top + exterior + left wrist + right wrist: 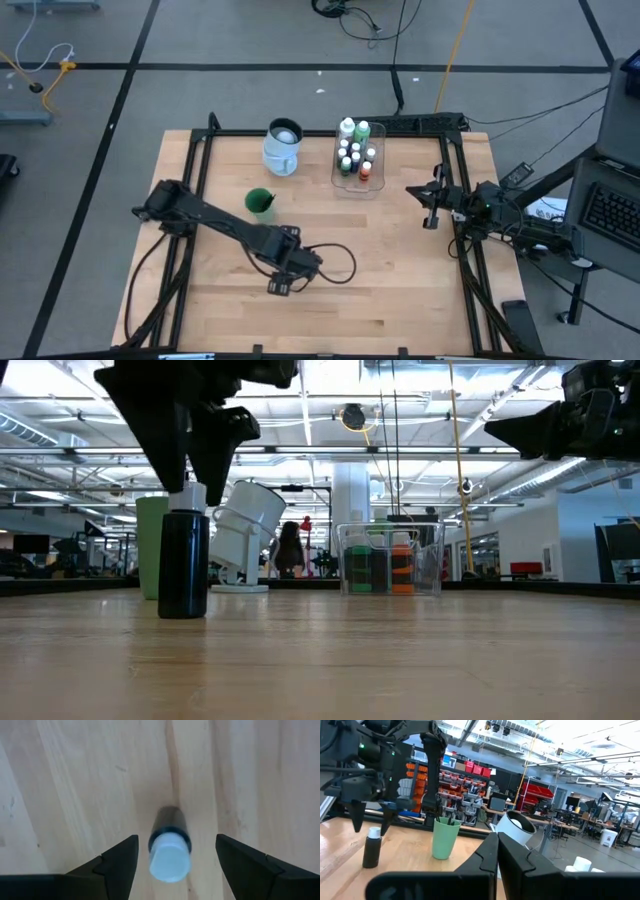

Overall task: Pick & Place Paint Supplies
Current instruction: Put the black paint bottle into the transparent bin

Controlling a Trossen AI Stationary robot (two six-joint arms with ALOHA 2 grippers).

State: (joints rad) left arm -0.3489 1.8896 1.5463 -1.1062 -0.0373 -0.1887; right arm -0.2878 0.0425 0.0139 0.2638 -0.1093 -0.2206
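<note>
Standing upright on the table at lower centre of the high view, a dark white-capped bottle is sitting free between the spread fingers of the left gripper, about to be grasped. The right gripper, at the right edge, is waiting pinched closed on nothing.

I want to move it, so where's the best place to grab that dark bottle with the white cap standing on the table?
Grip the dark bottle on its straight round body just below the white cap, coming down from directly above. It stands upright and clear of other things, and the left gripper already hangs open over it, one finger on each side.
</note>
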